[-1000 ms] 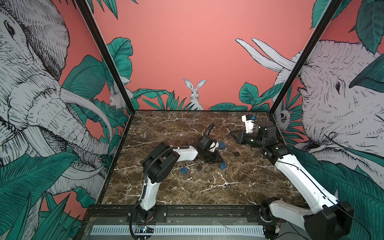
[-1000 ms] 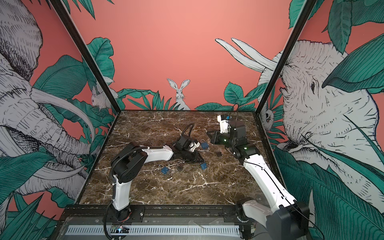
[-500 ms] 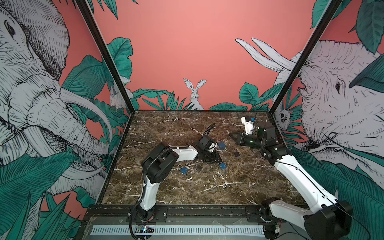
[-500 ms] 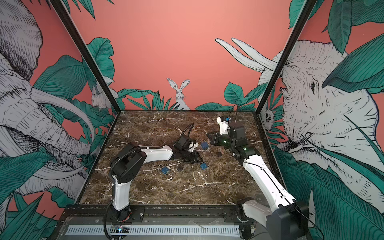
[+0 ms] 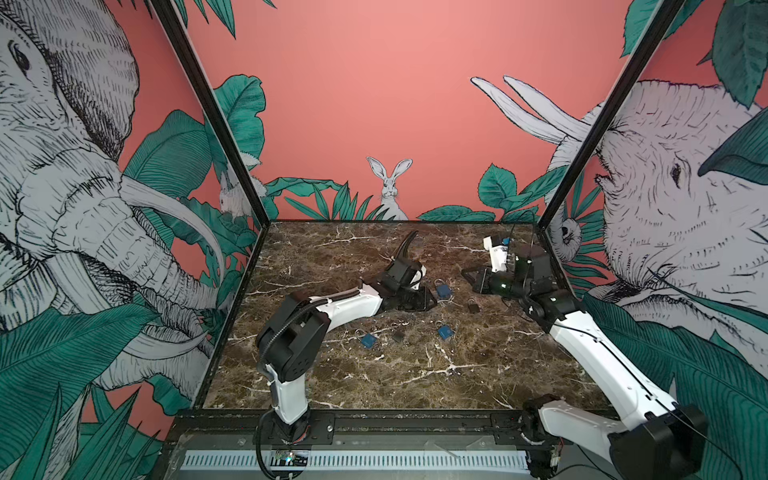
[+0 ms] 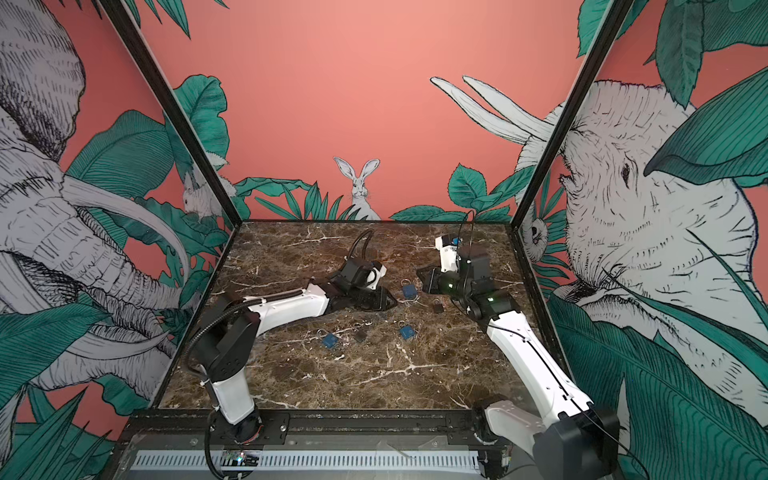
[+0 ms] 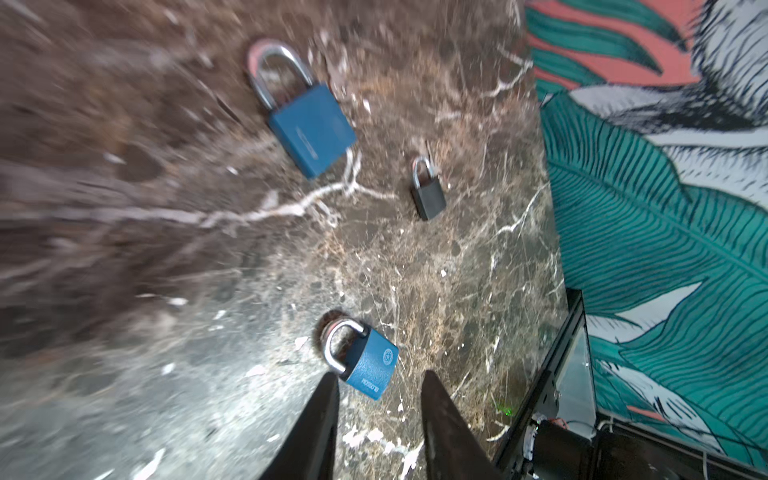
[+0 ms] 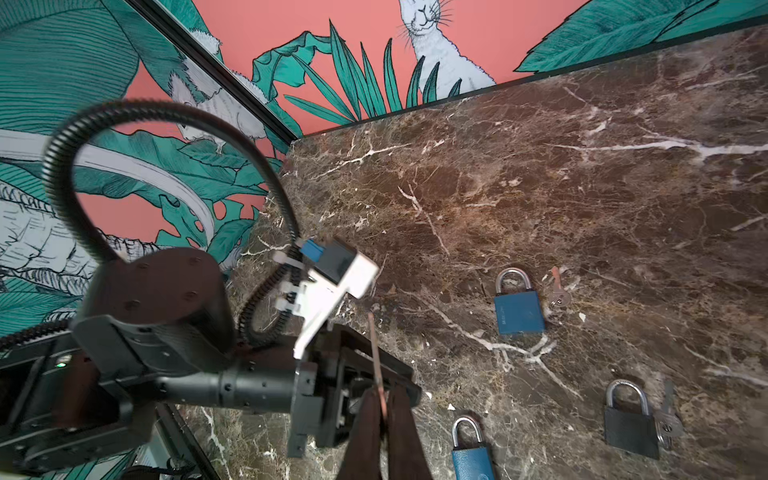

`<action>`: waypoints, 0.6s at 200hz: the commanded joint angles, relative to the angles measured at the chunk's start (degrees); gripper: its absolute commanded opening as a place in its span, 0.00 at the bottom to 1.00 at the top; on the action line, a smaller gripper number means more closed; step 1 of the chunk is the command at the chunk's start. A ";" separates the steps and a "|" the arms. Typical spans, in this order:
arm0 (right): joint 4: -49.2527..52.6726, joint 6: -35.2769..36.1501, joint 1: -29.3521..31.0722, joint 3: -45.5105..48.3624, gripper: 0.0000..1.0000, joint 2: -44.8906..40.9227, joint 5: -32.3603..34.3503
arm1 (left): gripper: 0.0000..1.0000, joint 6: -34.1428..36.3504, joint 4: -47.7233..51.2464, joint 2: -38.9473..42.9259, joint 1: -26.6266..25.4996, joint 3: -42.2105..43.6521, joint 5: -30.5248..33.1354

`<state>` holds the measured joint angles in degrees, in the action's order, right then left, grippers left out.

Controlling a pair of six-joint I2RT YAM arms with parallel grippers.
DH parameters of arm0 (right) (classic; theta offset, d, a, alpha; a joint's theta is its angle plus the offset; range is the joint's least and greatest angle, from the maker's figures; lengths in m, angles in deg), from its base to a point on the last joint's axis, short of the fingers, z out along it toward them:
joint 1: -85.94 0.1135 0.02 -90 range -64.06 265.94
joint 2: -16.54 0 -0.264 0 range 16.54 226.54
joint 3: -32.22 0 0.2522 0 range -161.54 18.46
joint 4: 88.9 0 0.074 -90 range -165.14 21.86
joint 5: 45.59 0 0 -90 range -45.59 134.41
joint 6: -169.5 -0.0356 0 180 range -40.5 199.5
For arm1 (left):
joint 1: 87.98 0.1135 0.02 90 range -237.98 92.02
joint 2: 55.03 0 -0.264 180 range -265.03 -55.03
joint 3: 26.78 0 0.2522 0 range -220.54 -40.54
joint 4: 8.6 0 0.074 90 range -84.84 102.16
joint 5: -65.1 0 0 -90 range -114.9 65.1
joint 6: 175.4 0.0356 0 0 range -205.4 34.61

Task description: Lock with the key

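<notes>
Right gripper (image 8: 384, 401) pinches the key (image 8: 375, 349), blade protruding, above the table (image 8: 582, 187). Left gripper (image 7: 379, 376), spread and empty, hovers at a blue padlock (image 7: 368, 359) lying flat. Advice: clamp the padlock body squarely, keyhole facing the blade, before inserting.

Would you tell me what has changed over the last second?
The left tool opened slightly and drew back a little leftward, holding nothing. The right tool stayed shut on the key; the padlocks kept their places.
</notes>
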<state>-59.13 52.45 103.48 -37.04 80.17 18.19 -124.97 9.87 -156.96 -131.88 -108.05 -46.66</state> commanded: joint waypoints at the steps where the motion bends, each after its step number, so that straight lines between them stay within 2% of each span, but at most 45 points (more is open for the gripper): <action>1: 1.33 2.03 -0.18 -0.31 0.00 -1.55 2.01 | 0.36 2.99 1.17 6.80 1.31 2.03 4.85; 45: 2.92 3.04 1.63 4.30 0.00 -1.89 5.53 | 0.36 6.54 0.36 17.69 3.11 5.66 13.05; 71: 3.46 3.47 3.46 8.15 0.00 -1.32 8.66 | 0.40 8.18 -1.65 24.19 3.38 8.51 16.77; 120: 1.28 3.71 7.03 14.00 0.00 2.92 11.29 | 0.42 8.86 -2.15 30.42 3.38 11.62 20.87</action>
<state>-55.92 55.51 109.19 -24.91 80.96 27.26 -117.16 8.75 -128.81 -128.73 -98.52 -29.44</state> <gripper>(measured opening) 0.048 0.416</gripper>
